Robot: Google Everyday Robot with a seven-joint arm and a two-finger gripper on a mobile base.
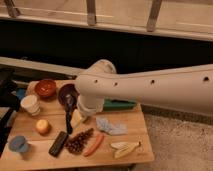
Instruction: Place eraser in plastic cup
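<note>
The eraser [58, 143], a black oblong block, lies near the front of the wooden table [30, 160], left of a bunch of grapes. The plastic cup [19, 145], short and light blue, stands at the front left corner, apart from the eraser. My big white arm [150, 90] reaches in from the right and bends down over the table's middle. My gripper [76, 119] shows as a pale tip under the wrist, just below the purple bowl and up and to the right of the eraser, not touching it.
A red bowl [45, 88], purple bowl [66, 95] and white cup [31, 105] stand at the back left. An apple [42, 126], black-handled utensil [68, 120], grapes [79, 141], carrot [93, 145], banana [125, 148] and blue cloth [111, 126] lie about. The arm partly hides a green tray [120, 105].
</note>
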